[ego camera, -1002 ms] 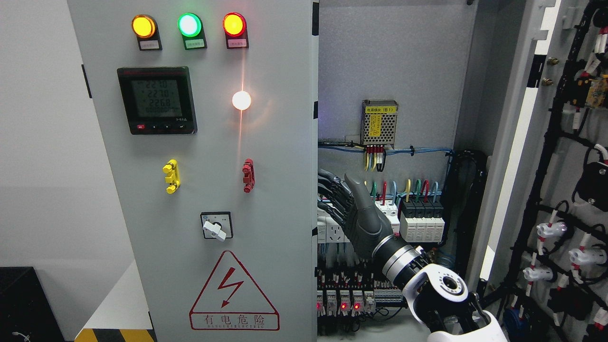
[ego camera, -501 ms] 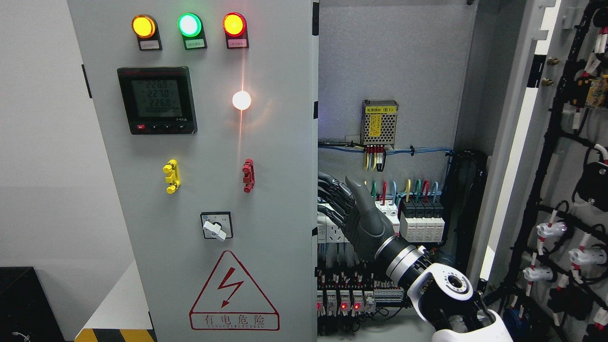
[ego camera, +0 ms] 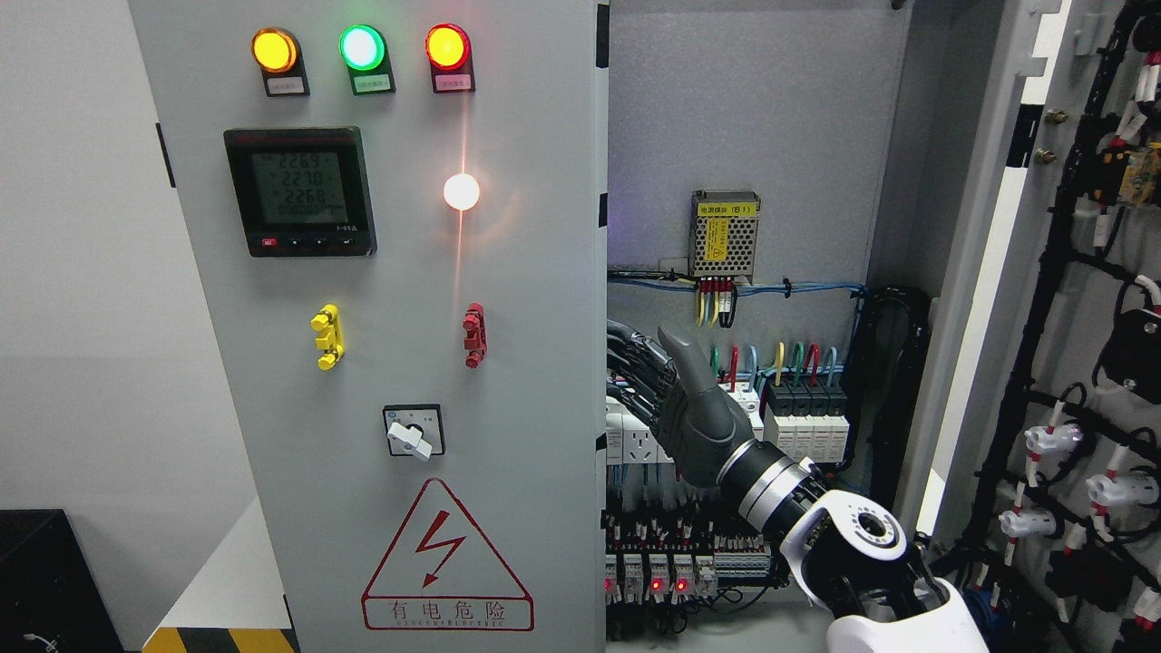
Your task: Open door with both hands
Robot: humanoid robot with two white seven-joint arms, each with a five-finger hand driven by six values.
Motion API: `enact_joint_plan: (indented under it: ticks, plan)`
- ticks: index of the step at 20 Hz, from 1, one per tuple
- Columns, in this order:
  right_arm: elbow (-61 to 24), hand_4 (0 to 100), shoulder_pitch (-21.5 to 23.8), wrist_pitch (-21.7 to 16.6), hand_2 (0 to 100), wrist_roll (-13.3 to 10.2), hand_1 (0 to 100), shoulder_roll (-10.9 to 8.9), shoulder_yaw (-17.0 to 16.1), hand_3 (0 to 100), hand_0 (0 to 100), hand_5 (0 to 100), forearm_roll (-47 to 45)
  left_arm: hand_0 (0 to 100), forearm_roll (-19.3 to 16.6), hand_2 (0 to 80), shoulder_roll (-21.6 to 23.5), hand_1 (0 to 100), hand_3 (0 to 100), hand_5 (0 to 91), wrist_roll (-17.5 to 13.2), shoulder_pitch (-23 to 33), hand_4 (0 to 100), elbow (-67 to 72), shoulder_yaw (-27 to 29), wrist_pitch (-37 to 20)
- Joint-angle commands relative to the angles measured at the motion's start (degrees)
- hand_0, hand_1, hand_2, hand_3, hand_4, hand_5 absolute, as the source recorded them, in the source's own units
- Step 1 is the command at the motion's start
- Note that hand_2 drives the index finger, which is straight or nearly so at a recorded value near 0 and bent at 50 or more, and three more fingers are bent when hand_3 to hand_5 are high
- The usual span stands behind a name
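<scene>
The left door [ego camera: 381, 345] fills the left half of the view and stands closed or nearly so; it is a rigid steel panel, probably heavy because of the devices on it, and smooth, so the free right edge is the best place to grip. It carries three indicator lamps [ego camera: 361, 47], one meter [ego camera: 299, 190], one white lamp [ego camera: 461, 191], two clips, one yellow [ego camera: 327, 336] and one red [ego camera: 473, 335], and one rotary switch [ego camera: 414, 431]. The right hand [ego camera: 676, 399] reaches behind that edge with thumb up; its fingers seem hooked on the edge, but the door hides their tips. The right door [ego camera: 1061, 345] is already swung open at the far right.
</scene>
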Motion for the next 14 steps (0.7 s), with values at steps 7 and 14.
enact_joint_plan:
  ticks: [7,14]
  plan:
    - [1.3,0,-1.0,0.1,0,3.9,0,0.03,0.3,0,19,0,0.0,0,0.6,0.0,0.0,0,0,0.0,0.0,0.0,0,0.7,-0.8,0.0]
    - [3.9,0,-2.1,0.1,0,4.7,0,-0.06,0.0,0,19,0,-0.1,0,0.6,0.0,0.0,0,0,0.0,0.0,0.0,0,0.7,-0.8,0.0]
